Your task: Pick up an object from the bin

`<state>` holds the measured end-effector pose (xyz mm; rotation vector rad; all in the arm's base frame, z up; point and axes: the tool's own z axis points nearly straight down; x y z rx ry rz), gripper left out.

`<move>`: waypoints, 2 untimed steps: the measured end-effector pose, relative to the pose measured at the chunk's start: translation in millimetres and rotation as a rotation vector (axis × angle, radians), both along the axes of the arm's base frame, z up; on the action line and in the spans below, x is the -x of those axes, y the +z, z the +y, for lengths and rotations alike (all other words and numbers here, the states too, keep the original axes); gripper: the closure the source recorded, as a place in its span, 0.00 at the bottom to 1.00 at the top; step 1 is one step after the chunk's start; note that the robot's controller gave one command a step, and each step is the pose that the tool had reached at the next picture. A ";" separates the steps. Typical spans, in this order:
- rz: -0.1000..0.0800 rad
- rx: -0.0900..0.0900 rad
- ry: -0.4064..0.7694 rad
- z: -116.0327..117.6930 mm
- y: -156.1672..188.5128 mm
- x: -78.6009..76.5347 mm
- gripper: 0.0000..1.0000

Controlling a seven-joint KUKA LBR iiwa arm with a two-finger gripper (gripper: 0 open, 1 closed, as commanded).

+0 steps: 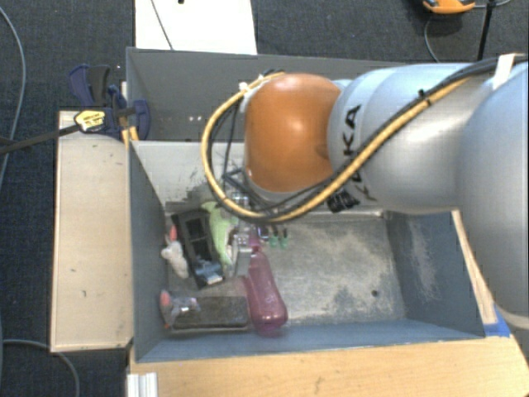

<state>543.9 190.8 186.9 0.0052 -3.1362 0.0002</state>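
Reaching in from the right, down into the grey bin [178,98], with the pincer [245,253] low beneath the orange wrist cover [285,131] and right at the narrow upper end of the purple bottle [265,300]. Cannot tell whether spread or pressed together, since largely hidden under that cover and the looped cables [207,143]. Cannot tell either whether touching the purple bottle or just short of it. Lying flat on the bin floor, that bottle, with its neck pointing up toward the pincer and its thick end near the front wall. Just left of the bottle's neck, close beside the pincer, a pale green thing [220,227], shape hard to make out. Further left of the bottle, a black box-like thing [195,236], tilted, with a small blue bit [211,276] at its lower end. Further left again, a small white thing [174,256]. Directly left of the bottle's thick end and touching it, a dark flat pack [211,311] along the front wall, with a red bit [168,301] at the end away from the bottle.
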 end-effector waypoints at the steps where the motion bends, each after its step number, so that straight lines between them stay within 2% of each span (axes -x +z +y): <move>1: -0.008 -0.002 -0.005 -1.0 4.6 -2.0 0.00; 2: -0.014 -0.003 0.088 -4.5 -16.1 -5.2 0.00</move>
